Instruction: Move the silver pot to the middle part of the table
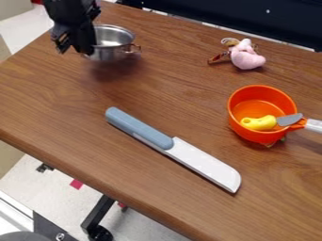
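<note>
Tool (76,46) on silver pot (113,52), grip hidden, arm (68,10) cut off

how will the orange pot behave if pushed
The orange pot would probably slide, not roll, standing upright. Its handle sticks out one side, so it may swivel. The yellow-handled tool might shift, its blade lying across the rim.

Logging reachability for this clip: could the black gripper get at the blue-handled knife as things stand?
Probably not just yet: the black gripper is right at the silver pot and seems busy with it. Otherwise likely yes, as nothing covers the blue-handled knife and no other object stands between.
</note>
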You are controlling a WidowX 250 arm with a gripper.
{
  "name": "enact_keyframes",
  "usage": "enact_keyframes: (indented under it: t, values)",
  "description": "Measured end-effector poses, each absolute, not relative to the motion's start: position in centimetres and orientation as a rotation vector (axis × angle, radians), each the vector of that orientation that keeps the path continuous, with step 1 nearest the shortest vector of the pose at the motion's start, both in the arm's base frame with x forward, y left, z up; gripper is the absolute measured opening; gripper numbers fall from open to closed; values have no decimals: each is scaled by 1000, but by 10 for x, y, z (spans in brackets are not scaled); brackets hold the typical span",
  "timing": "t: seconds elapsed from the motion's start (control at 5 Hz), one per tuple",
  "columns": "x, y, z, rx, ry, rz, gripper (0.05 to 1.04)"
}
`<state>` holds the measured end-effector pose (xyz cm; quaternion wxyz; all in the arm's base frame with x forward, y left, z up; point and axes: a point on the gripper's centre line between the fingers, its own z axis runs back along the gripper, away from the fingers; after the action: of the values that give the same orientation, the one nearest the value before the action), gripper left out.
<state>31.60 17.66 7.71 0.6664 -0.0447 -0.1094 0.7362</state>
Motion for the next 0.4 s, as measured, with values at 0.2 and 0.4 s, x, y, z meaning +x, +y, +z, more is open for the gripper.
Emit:
enact_keyframes:
  t: [0.2, 0.4]
  values:
    - [319, 169, 66, -68, -254, 1671, 54]
    - [322, 157, 61, -47, -239, 1629, 54]
